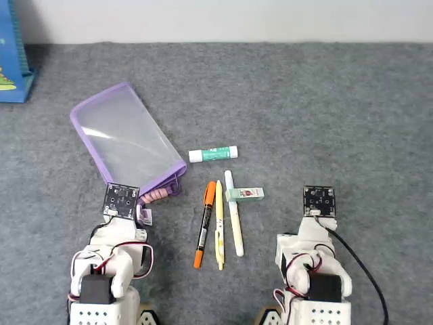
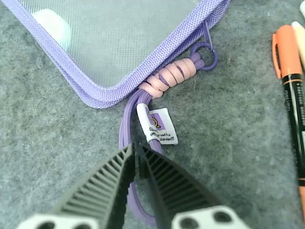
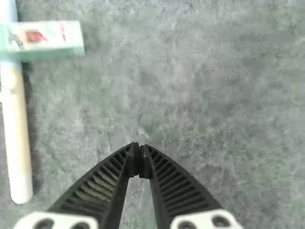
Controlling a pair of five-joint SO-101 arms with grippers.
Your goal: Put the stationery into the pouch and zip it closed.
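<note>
While both pairs of jaws are pinched shut with nothing in them, the clear purple-edged zip pouch (image 1: 125, 139) lies just ahead of the left jaws, its purple cord strap (image 2: 125, 129) running underneath them. A long white pen (image 3: 16, 143) lies off to one side of the right jaws.

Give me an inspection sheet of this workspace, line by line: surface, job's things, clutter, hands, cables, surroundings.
Surface: grey felt-like mat, flat.
Job's things: purple-edged see-through zip pouch lying flat, with a pink coiled zip pull and a purple strap loop at its near corner. Outside it: orange-capped black marker, yellow pen, white pen, green rectangular eraser lying across the white pen, green-and-white stick.
Clutter: nothing seen.
Hands: left hand shut, over the strap loop; right hand shut, over bare mat.
Cables: black cable trailing from the right arm.
Surroundings: blue box at the far left edge; white wall behind.
</note>
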